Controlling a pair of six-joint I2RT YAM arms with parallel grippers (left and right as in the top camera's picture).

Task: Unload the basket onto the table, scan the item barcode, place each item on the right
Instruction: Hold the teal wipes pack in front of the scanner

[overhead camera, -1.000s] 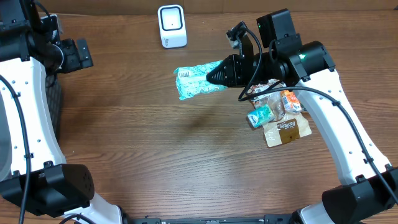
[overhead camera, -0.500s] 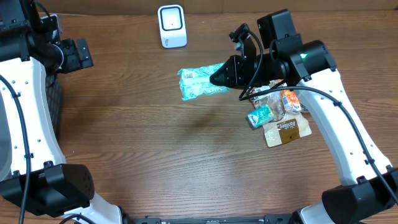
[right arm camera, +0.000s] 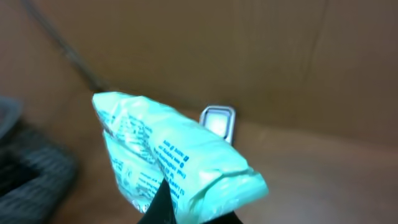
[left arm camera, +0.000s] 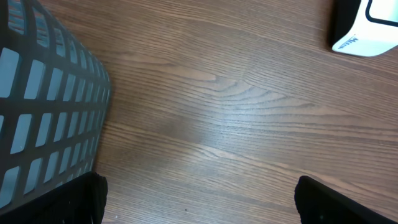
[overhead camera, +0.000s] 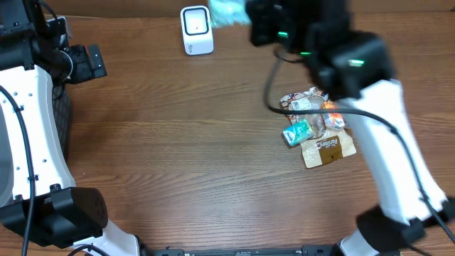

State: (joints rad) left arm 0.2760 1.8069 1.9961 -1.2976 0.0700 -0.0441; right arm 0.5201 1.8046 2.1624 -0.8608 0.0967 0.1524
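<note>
right jaws clenched on mint-green crinkly plastic packet [overhead camera: 226,10], aloft at 12 o'clock, at 1 o'clock of white boxy scanner [overhead camera: 196,30] | left jaws released wide, 10 o'clock, beside dark mesh basket [left arm camera: 43,112]

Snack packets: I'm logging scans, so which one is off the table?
The mint-green packet, gripped in the right hand near the white scanner; the other packets lie heaped on the table.

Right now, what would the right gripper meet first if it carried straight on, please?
Can't tell for sure; the right gripper is rising high with the teal packet, so it may pass over the white scanner.
</note>
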